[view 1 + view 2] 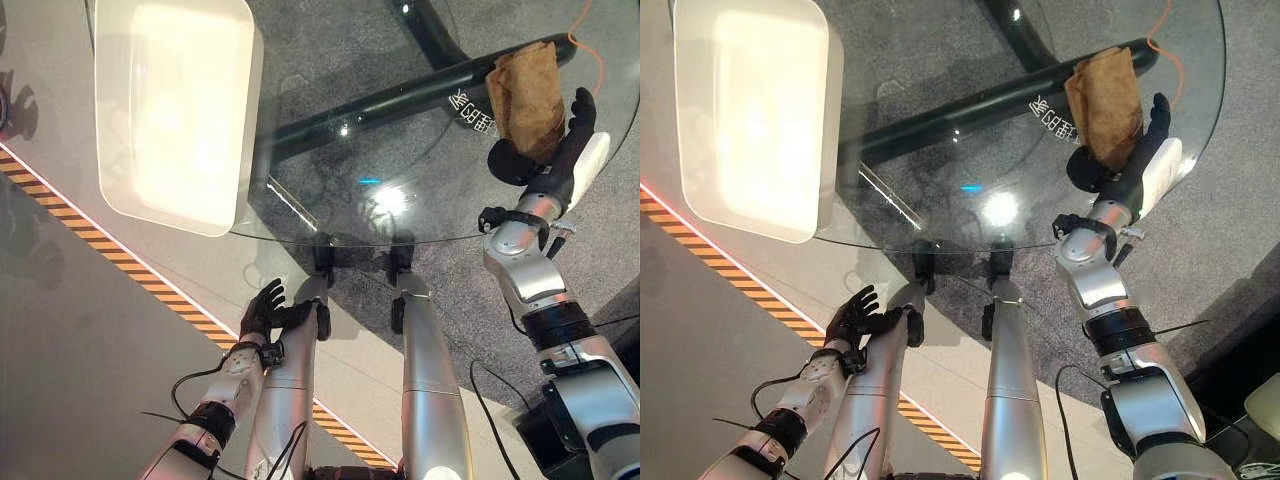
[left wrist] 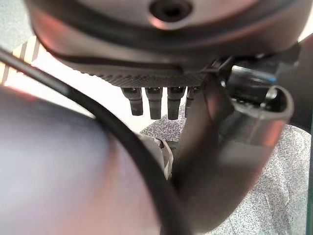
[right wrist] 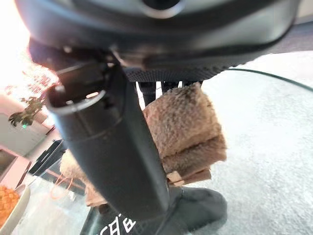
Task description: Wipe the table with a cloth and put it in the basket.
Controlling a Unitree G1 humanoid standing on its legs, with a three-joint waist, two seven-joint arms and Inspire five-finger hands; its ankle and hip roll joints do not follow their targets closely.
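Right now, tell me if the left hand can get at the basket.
Probably yes: the left hand hangs open in front of the table edge, and the white basket sits on the robot's left side with nothing between them.

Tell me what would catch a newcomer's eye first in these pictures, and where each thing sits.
The brown cloth stands out at the right edge of the round glass table, with the right hand on it and its fingers against the folded fabric. Next comes the white basket, brightly lit, overhanging the table's left side. The left hand hangs in front of the table's near edge, above table height.
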